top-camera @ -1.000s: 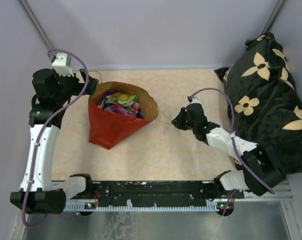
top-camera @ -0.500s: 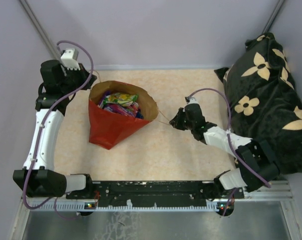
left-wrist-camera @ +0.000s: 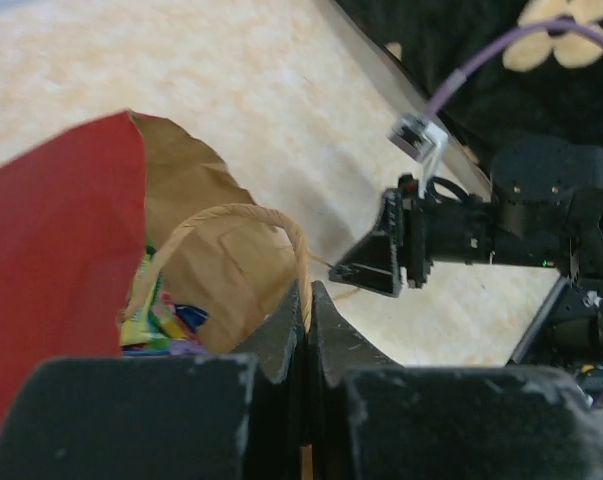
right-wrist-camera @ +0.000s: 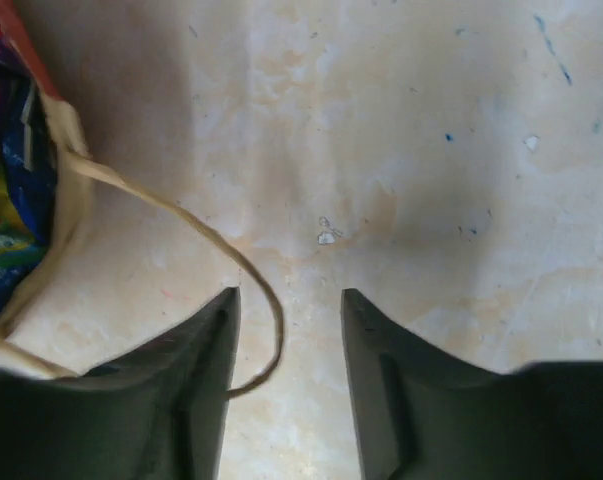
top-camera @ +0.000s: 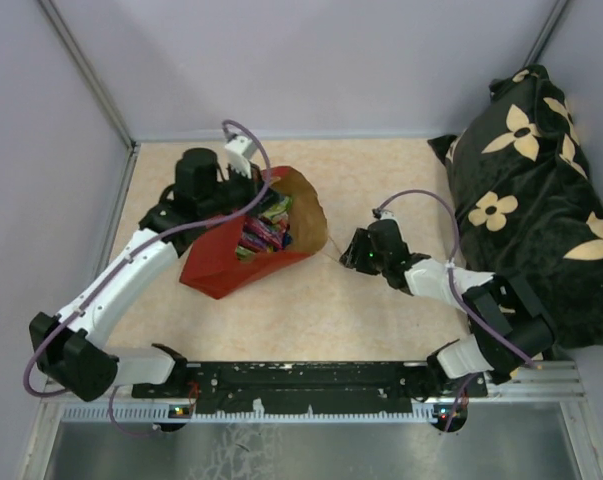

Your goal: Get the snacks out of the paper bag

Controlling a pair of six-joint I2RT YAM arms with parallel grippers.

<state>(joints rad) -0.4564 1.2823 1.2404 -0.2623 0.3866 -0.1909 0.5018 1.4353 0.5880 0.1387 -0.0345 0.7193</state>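
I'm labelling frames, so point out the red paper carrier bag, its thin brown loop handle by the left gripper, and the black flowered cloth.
Red paper bag point(top-camera: 211, 272): top view, outer wall.
Brown loop handle point(left-wrist-camera: 231, 210): left wrist view, top of arc.
Black flowered cloth point(top-camera: 541, 200): top view, black patch.

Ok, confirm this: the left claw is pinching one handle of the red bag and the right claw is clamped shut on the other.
No. The right wrist view shows the right claw open, the other handle slack between its fingers. The left claw does pinch one handle of the red bag.
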